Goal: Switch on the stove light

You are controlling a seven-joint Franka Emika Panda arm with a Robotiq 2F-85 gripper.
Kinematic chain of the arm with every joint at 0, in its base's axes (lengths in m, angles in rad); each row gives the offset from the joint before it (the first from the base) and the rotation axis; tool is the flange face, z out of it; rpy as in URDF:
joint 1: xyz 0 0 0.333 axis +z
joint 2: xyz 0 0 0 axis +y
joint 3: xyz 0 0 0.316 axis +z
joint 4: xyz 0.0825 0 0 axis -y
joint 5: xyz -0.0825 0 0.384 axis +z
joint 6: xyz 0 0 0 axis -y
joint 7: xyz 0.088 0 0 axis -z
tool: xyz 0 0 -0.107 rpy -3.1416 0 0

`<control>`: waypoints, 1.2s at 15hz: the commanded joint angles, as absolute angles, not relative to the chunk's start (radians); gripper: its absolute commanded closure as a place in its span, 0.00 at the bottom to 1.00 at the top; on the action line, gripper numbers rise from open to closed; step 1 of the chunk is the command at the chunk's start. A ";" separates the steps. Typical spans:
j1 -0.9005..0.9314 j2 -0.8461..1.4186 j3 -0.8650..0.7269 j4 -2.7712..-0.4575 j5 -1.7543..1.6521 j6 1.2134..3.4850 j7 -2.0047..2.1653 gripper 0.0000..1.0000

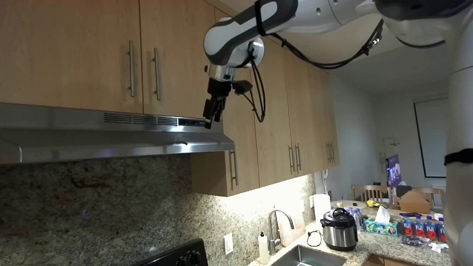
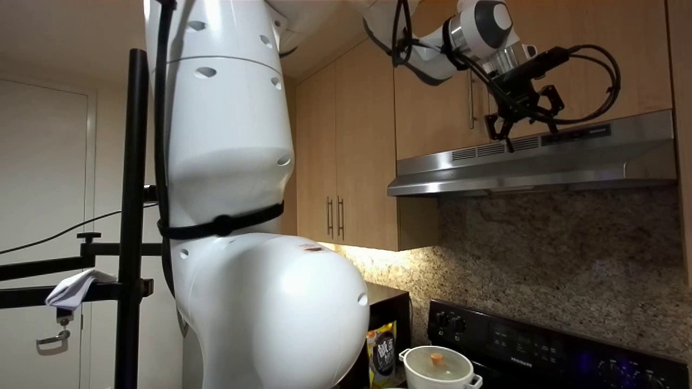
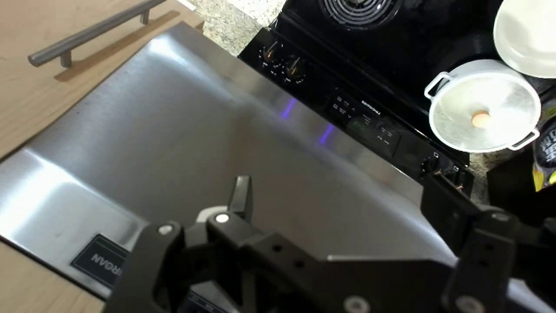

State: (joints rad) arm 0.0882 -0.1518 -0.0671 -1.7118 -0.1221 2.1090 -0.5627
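Note:
The steel range hood (image 1: 103, 142) hangs under the wooden cabinets, and it also shows in an exterior view (image 2: 540, 168) and in the wrist view (image 3: 186, 130). A dark control strip (image 2: 576, 134) sits on its front face near one end. In an exterior view the strip (image 1: 189, 122) is partly behind my gripper. In the wrist view my gripper mostly hides it. No lamp glow shows under the hood. My gripper (image 1: 212, 120) is high in front of the hood's upper face. Its fingers are spread wide and empty in an exterior view (image 2: 531, 136) and the wrist view (image 3: 339, 187).
Cabinet doors with bar handles (image 1: 131, 68) are close above the hood. Below is the black stove (image 2: 532, 348) with knobs. A white lidded pot (image 3: 484, 106) and a white pan (image 3: 530, 34) are on top of it. A sink (image 1: 303, 256) and pressure cooker (image 1: 339, 231) stand farther along.

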 commanded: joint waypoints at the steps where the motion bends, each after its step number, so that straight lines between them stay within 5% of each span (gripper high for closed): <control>1: 0.069 -0.133 -0.048 -1.692 -0.118 2.105 -0.565 0.00; 18: 0.070 -0.123 -0.047 -1.674 -0.117 2.093 -0.565 0.00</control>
State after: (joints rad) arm 0.0927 -0.1258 -0.0674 -1.6795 -0.1217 2.0970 -0.5628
